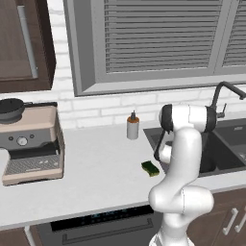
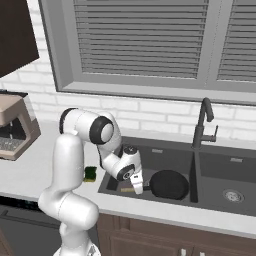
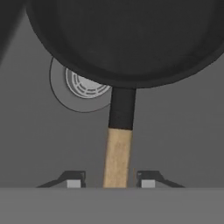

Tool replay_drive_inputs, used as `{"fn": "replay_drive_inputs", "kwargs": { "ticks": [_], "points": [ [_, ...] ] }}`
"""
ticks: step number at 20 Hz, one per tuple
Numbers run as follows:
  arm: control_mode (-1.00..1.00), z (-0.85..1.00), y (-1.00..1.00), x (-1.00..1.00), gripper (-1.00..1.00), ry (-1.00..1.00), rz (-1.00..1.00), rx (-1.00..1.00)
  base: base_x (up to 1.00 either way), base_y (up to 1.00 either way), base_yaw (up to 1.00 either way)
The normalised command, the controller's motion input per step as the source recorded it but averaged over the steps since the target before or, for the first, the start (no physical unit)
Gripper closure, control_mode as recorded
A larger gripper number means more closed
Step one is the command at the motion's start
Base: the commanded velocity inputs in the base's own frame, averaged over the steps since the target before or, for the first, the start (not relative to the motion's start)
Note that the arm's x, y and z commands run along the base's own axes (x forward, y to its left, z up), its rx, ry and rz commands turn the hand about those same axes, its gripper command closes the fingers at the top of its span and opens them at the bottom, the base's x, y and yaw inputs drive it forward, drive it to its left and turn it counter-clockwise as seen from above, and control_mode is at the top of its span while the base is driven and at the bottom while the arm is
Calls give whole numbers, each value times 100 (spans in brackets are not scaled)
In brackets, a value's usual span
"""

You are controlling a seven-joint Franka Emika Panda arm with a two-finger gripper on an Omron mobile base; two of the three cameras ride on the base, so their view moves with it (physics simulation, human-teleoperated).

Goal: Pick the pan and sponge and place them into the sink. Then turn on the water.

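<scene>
The black pan lies in the left basin of the dark grey sink, its wooden handle pointing left. My gripper is down in that basin at the handle. In the hand view the pan partly covers the round steel drain. The handle runs between my fingertips, with a gap on each side, so the gripper is open. The green sponge lies on the counter just left of the sink, and also shows as the sponge beside my arm. No water runs from the tap.
A soap dispenser stands behind the sink's left corner. A coffee machine with a dark pot on top sits at the far left. The right basin has its own drain. My arm's elbow leans over the sink's left edge.
</scene>
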Motion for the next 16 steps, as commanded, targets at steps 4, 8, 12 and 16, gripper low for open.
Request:
{"fn": "replay_drive_inputs", "kwargs": {
  "ticks": [4,8,12,16],
  "points": [
    [-100,2,0,1,-100,0,0,0,0,0,0],
    [-100,41,0,2,-100,0,0,1,0,0,0],
    [-100,97,0,0,-100,0,0,0,0,0,0],
    [-100,100,0,0,-100,0,0,0,0,0,0]
  ]
}}
